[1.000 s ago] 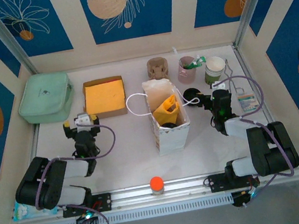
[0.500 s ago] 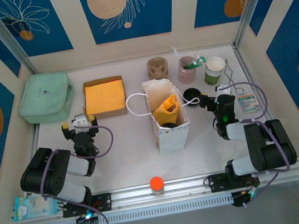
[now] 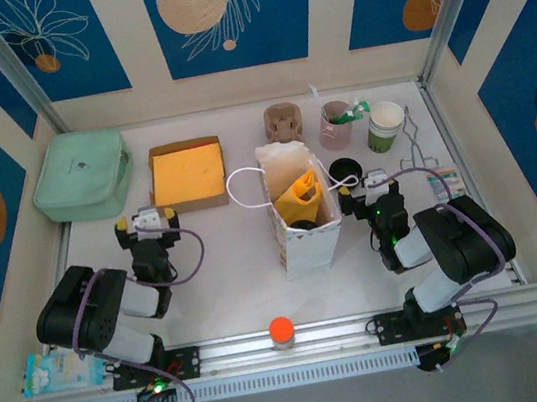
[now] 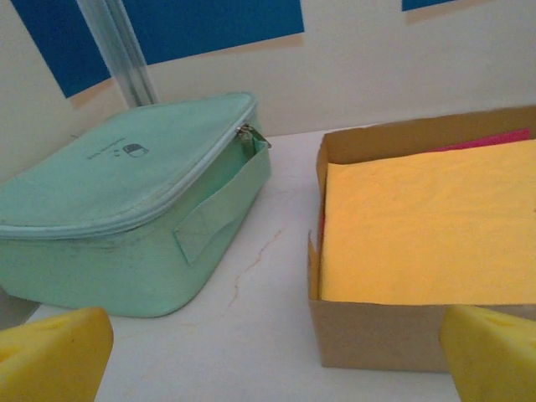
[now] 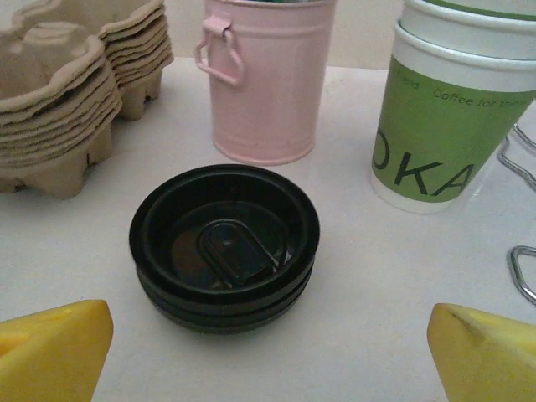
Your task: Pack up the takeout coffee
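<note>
Facing two stacked black lids (image 5: 224,251), one pink pail (image 5: 266,79)

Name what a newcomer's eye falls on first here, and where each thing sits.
The white paper bag standing open mid-table draws the eye first, with something yellow inside. Behind it to the left, a cardboard box of orange paper sits beside a mint-green case. A stack of black lids lies right of the bag, in front of a pink pail.
</note>
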Controlling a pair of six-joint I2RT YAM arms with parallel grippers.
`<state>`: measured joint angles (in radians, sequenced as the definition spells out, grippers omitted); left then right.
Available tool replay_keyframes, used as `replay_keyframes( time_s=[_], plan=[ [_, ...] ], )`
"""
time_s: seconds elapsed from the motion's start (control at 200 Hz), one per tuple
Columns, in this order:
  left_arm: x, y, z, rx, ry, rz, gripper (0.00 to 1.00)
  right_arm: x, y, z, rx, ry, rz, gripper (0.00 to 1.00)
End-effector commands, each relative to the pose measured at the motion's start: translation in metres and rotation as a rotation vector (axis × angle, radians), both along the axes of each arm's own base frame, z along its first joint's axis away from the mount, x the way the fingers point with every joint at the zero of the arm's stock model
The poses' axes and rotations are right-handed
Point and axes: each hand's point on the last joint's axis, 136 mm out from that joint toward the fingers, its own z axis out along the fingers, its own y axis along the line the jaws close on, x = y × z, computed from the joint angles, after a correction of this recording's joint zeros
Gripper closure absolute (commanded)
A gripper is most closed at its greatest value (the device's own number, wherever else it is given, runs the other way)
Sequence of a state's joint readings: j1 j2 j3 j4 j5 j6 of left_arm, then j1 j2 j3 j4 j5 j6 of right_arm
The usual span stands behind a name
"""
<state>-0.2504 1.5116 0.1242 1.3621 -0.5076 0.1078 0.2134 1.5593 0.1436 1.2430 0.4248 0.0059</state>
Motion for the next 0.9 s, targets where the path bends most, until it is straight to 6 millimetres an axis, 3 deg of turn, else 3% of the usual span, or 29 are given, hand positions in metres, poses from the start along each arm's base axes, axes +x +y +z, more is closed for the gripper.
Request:
replay_keyframes(
  time_s=[0.0,0.15,0.345,0.53,0.725,0.896],
  plan=[
    [-0.001,-0.007,0.012,-0.005,-0.047,-0.057,0.0,0.006,0.003,0.036,-0.016,-0.15,0.018,0.03],
    [0.002,-0.015,0.009,0.011,-0.033,-0.101,0.0,0.011,0.01,0.028,-0.012,-0.125,0.079,0.03],
    [0.01,-0.045,-0.003,0.091,0.012,-0.242,0.0,0.012,0.009,0.026,0.002,-0.107,0.09,0.03],
    [0.012,-0.045,-0.003,0.088,0.012,-0.237,0.0,0.025,0.004,0.021,0.047,-0.021,0.097,0.03],
    [0.017,-0.033,-0.01,0.036,0.027,-0.203,0.0,0.048,-0.018,0.011,0.136,0.122,0.021,0.0],
    [0.039,-0.022,-0.022,-0.01,0.132,-0.166,0.01,0.05,-0.025,0.011,0.163,0.13,0.001,0.01]
  ],
)
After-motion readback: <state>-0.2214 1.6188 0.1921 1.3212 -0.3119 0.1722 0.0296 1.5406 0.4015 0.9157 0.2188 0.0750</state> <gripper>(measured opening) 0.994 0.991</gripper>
